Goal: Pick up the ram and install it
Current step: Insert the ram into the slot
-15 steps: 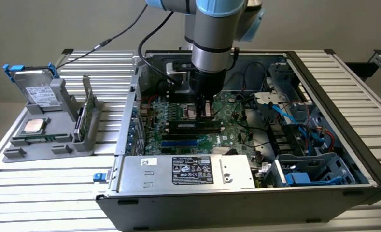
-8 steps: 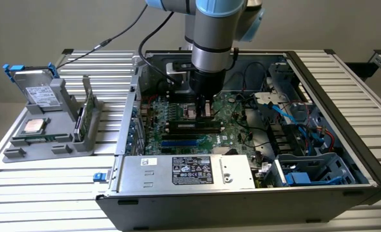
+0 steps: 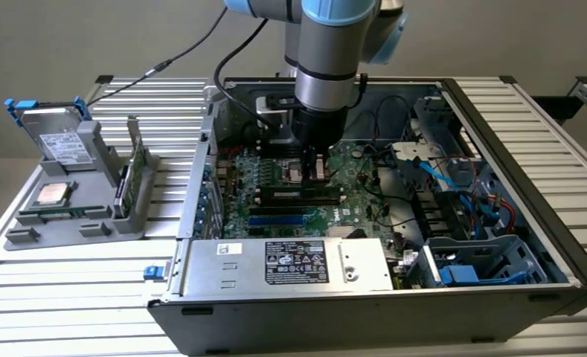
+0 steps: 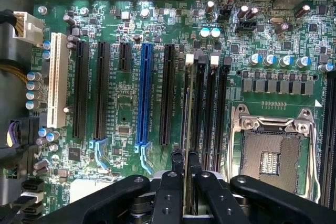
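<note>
Inside the open computer case (image 3: 373, 323), the pincer (image 4: 185, 157) pinched the ram (image 4: 187, 103) upright, its length running along the black memory slots (image 4: 213, 114), apparently to align it for seating.

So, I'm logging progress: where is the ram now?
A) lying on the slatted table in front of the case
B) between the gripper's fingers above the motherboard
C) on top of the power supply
B: the ram stands edge-on in the gripper, over the black slots beside the processor socket.
</note>
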